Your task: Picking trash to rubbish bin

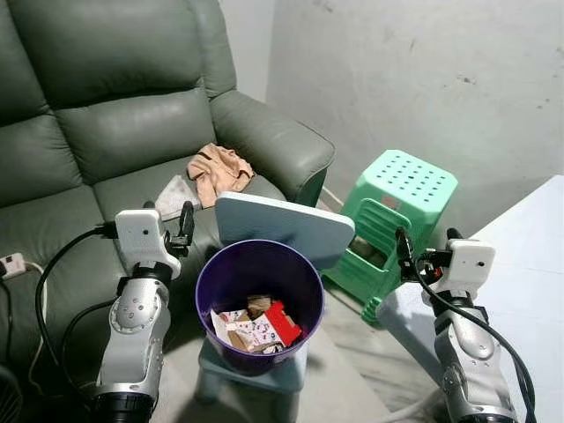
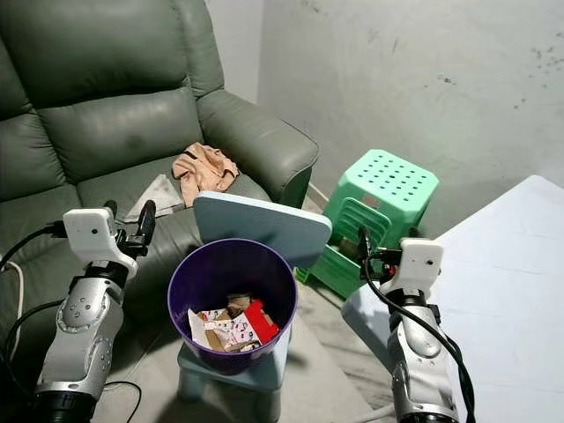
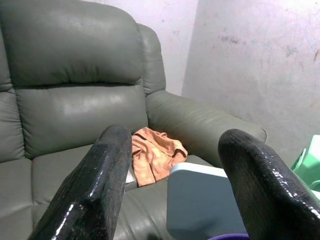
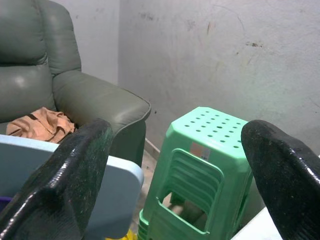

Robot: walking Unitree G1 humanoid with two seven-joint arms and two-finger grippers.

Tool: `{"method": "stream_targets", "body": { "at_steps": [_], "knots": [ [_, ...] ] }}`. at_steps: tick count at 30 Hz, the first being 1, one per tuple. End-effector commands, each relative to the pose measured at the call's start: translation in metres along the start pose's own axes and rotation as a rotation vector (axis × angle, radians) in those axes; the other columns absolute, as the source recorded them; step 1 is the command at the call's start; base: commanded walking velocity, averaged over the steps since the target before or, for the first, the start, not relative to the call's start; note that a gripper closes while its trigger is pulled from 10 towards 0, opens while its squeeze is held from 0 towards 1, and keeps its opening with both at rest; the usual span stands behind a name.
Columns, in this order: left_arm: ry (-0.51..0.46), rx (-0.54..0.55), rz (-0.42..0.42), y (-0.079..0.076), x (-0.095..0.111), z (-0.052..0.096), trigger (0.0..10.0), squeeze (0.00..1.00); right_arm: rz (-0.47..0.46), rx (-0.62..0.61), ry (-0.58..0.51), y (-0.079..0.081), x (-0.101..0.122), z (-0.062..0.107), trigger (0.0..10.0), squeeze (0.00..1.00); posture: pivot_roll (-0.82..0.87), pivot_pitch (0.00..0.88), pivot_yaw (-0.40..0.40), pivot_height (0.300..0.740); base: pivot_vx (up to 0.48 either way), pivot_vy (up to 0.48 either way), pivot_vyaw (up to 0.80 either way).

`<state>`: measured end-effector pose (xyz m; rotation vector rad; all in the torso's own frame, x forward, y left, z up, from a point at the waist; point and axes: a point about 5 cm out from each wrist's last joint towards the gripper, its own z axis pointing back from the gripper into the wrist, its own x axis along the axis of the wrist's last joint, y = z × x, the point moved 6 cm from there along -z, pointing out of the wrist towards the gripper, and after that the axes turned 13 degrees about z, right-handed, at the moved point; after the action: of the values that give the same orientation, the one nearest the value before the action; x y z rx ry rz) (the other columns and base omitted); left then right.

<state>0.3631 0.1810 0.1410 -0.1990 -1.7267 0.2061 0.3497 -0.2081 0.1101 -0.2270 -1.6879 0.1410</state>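
A purple rubbish bin stands on a small pale-blue chair right in front of me, the chair's pale-blue backrest rising behind it. Inside lie pieces of trash: printed paper, brown card and a red packet. My left gripper is raised to the left of the bin, open and holding nothing. My right gripper is raised to the right of the bin, open and holding nothing. An orange crumpled cloth and a white sheet lie on the sofa seat behind the bin.
A grey-green leather sofa spans the left and back. A stack of green plastic stools stands by the wall at the right. A white table edge is at the far right. A power strip and cables lie on the sofa at left.
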Motion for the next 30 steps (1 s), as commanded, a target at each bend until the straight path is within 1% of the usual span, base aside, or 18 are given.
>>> {"method": "stream_targets", "body": {
  "at_steps": [1, 6, 8, 12, 17, 30],
  "knots": [
    [-0.003, -0.020, -0.001, -0.0046, 0.0008, -0.0025, 10.0, 0.00, 0.004, -0.019, 0.011, -0.0041, -0.0020, 0.0009, 10.0, 0.00, 0.10, 0.000, -0.086, 0.740, 0.000, 0.000, -0.79],
    [0.000, -0.028, 0.014, -0.0062, -0.0002, -0.0025, 10.0, 0.00, 0.008, -0.020, 0.017, -0.0049, -0.0035, 0.0025, 10.0, 0.00, 0.09, 0.000, -0.085, 0.740, 0.000, 0.000, -0.79],
    [0.003, -0.031, 0.032, -0.0066, -0.0009, -0.0020, 10.0, 0.00, 0.009, -0.020, 0.018, -0.0052, -0.0039, 0.0029, 10.0, 0.00, 0.09, 0.000, -0.085, 0.740, 0.000, -0.360, -0.79],
    [0.003, -0.032, 0.029, -0.0074, -0.0013, -0.0013, 10.0, 0.00, 0.011, -0.020, 0.021, -0.0054, -0.0042, 0.0042, 10.0, 0.00, 0.09, 0.000, -0.089, 0.740, 0.000, -0.446, -0.79],
    [0.002, -0.012, 0.064, -0.0064, -0.0020, -0.0004, 10.0, 0.00, 0.014, -0.019, 0.024, -0.0058, -0.0053, 0.0054, 10.0, 0.00, 0.09, 0.000, -0.092, 0.740, 0.000, 0.000, -0.79],
    [0.010, -0.006, 0.070, -0.0059, -0.0036, -0.0008, 10.0, 0.00, 0.022, -0.015, 0.031, -0.0066, -0.0062, 0.0059, 10.0, 0.00, 0.09, 0.000, -0.099, 0.740, 0.000, 0.000, -0.79]
  ]
}}
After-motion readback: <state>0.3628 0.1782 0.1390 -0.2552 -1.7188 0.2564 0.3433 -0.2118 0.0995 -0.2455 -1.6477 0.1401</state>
